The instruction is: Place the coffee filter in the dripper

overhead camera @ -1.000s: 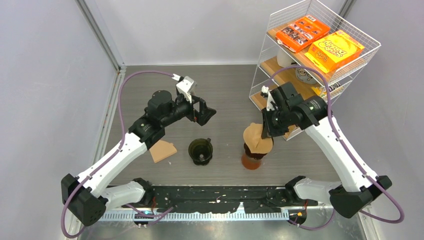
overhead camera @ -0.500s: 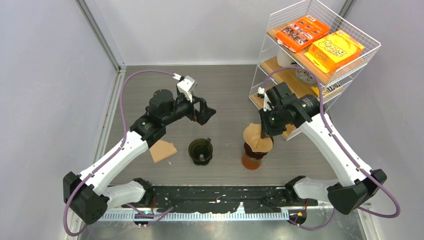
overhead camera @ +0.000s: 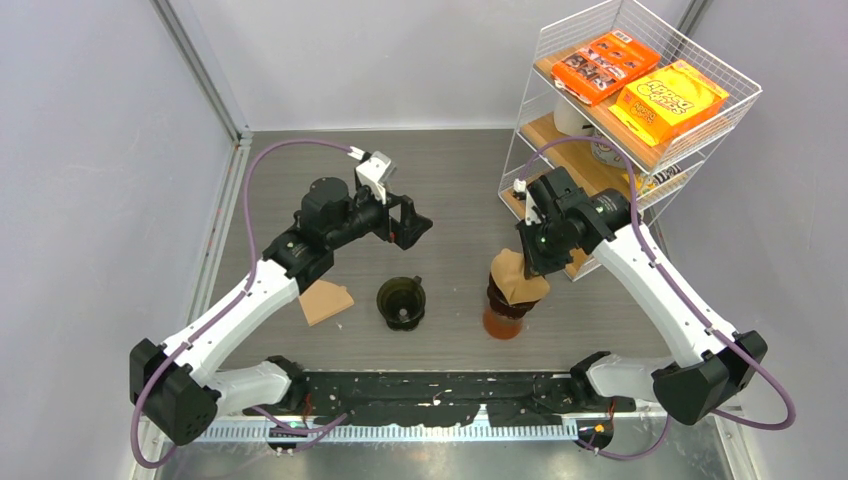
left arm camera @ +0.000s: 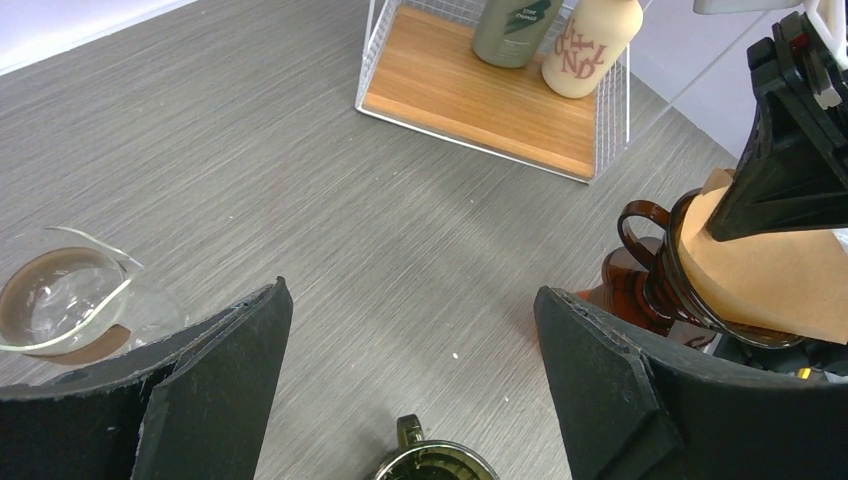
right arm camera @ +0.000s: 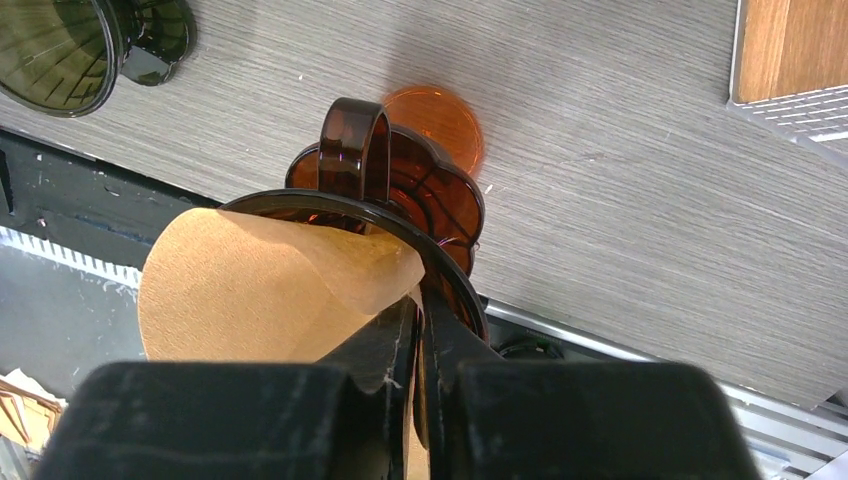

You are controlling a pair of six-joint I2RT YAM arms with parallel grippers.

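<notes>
The right tool (overhead camera: 535,262) is seen pressed together above the amber translucent plastic dripper (overhead camera: 503,312), and the edge of the brown paper cone coffee filter (overhead camera: 515,278) is pinched between its fingers (right arm camera: 380,345). The filter is seated inside the dripper's rim, with its upper part left standing above it. The left tool (overhead camera: 410,225) is held spread wide and empty over the grey wood-grain table (overhead camera: 450,170). Below it, at its 6 o'clock, a dark green plastic dripper (overhead camera: 402,302) is found. From that green dripper, the amber one is placed at 3 o'clock and a flat tan paper piece (overhead camera: 326,301) at 9 o'clock. A white wire rack (overhead camera: 640,100) is seen at 1 o'clock of the amber dripper.
</notes>
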